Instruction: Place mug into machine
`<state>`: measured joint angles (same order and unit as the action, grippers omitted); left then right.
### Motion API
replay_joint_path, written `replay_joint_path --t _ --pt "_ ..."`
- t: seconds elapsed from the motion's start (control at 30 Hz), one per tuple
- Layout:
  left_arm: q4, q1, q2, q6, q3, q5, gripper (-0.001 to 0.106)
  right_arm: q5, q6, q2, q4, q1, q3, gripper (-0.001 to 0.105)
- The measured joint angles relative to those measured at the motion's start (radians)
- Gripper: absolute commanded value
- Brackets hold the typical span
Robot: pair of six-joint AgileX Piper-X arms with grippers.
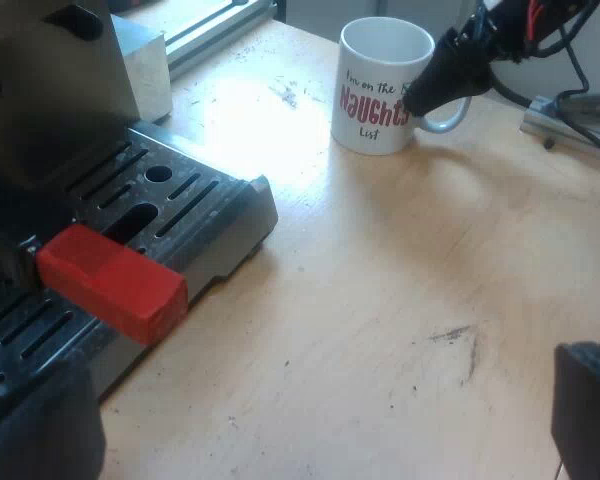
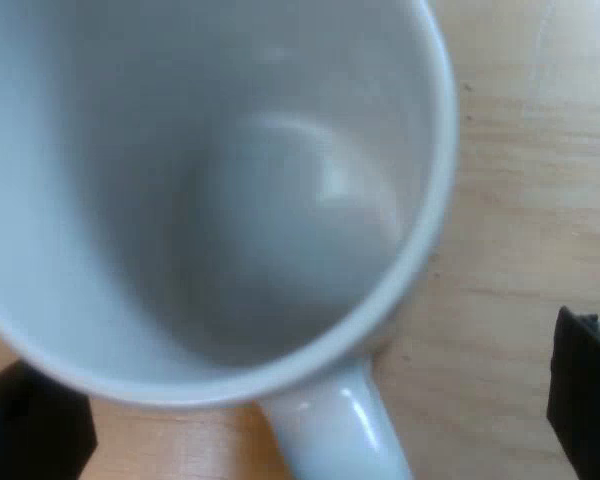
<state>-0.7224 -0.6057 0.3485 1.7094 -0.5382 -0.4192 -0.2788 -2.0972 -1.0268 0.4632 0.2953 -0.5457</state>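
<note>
White ceramic with red lettering on its side, the mug [image 1: 378, 95] stood upright on the pale wooden worktop [image 1: 380, 300], well apart from the espresso machine [image 1: 40, 120]. It had not been placed into the machine. Seen from straight above in the right wrist view, the mug's inside was bare and empty, and its base rested flat on the wood.

The right end effector [image 1: 450, 75] was at the mug's handle [image 2: 335, 430], on the side of the mug turned away from the machine. Its two black fingers [image 2: 583, 395] were spread wide, one on each side of the handle. Wood showed between the handle and each finger, and neither finger touched the handle.

The left end effector [image 1: 315, 420] hung over the worktop near the machine's front, also spread wide and holding nothing. One of its fingers [image 1: 588, 400] was out over bare wood, and the other was close to the slotted dark metal drip tray [image 1: 195, 200]. The red end [image 1: 110, 283] of the metal holder's handle stuck out above that tray. A few dark scuffs [image 1: 452, 335] marked the wood between the tray and the mug.
</note>
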Motion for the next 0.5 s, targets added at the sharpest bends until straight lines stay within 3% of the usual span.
replay_joint_path --t 0.2,0.5 --pt "0.0 0.0 0.0 0.0 0.0 0.0 0.093 -0.129 0.0 -0.031 -0.015 0.0 0.0 0.094" --pt "0.0 0.0 0.0 0.0 0.0 0.0 0.093 -0.146 -0.023 -0.031 0.008 0.0 0.0 0.094"
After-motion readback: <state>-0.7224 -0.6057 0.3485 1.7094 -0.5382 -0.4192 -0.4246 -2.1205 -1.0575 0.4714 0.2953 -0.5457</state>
